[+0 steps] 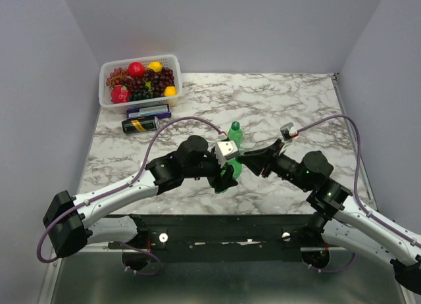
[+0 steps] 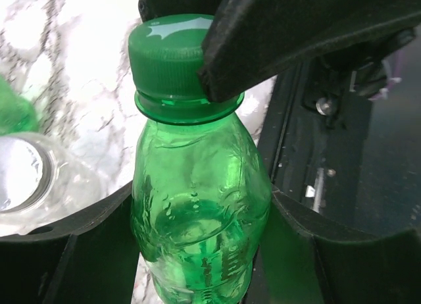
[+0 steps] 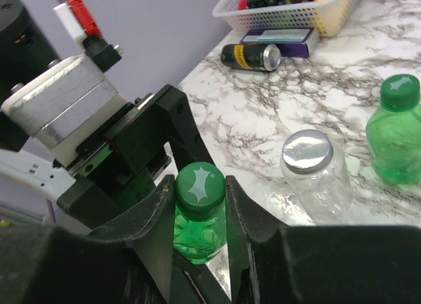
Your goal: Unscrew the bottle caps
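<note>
My left gripper [image 1: 225, 172] [image 2: 200, 208] is shut on the body of a translucent green bottle [image 2: 197, 205], holding it near the table's front middle. Its dark green cap [image 2: 172, 57] [image 3: 199, 184] is on. My right gripper [image 1: 245, 160] [image 3: 199, 189] is shut on that cap, one finger on each side. A second green bottle [image 1: 235, 134] [image 3: 395, 139] stands upright just behind, cap [image 3: 400, 91] on. A squat clear bottle [image 3: 319, 179] with a silvery-grey cap [image 3: 307, 151] stands between them; it also shows in the left wrist view [image 2: 26, 179].
A white basket [image 1: 105, 97] of fruit stands at the back left. In front of it lie a purple box [image 1: 148, 111] and a dark can with a yellow label [image 1: 139, 124]. A black rail [image 1: 217, 228] runs along the near table edge.
</note>
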`<state>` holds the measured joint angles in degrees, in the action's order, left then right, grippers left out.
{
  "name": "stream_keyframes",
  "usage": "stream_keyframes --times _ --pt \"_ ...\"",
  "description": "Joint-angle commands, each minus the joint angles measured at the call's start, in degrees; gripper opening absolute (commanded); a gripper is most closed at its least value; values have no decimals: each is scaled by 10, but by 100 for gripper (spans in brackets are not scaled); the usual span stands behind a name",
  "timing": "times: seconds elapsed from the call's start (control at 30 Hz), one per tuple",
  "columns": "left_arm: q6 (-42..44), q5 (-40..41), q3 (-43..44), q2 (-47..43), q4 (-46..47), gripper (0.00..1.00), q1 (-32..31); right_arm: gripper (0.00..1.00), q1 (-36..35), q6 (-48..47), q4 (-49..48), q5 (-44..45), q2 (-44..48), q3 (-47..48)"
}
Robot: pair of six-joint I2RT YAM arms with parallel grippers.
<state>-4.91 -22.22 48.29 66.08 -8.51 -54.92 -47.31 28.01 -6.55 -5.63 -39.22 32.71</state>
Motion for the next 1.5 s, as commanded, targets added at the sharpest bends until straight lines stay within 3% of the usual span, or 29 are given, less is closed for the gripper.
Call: stream_keyframes --times 0.0,0.27,0.57,0.67,0.87,1.1,1.27,1.47 --pt "17 -192 5 -32 53 7 15 5 6 -63 -23 -131 24 -18" --pt "26 -392 36 -25 24 8 27 5 8 -99 -49 -242 75 -42" --pt "22 -420 40 -25 23 8 29 5 7 -107 -58 -266 101 -54" --pt "21 -402 37 -24 24 8 29 7 8 -101 -58 -245 104 -53" --pt "30 -294 40 -15 1 8 29 22 8 -78 -32 -171 127 -41" --pt "37 -181 48 -9 -27 8 28 58 8 -84 38 -75 181 -39" --pt "35 -127 46 -13 -29 8 27 66 7 -83 62 -39 191 -30" --pt "11 7 32 -23 -17 8 28 66 7 -21 95 24 128 8"
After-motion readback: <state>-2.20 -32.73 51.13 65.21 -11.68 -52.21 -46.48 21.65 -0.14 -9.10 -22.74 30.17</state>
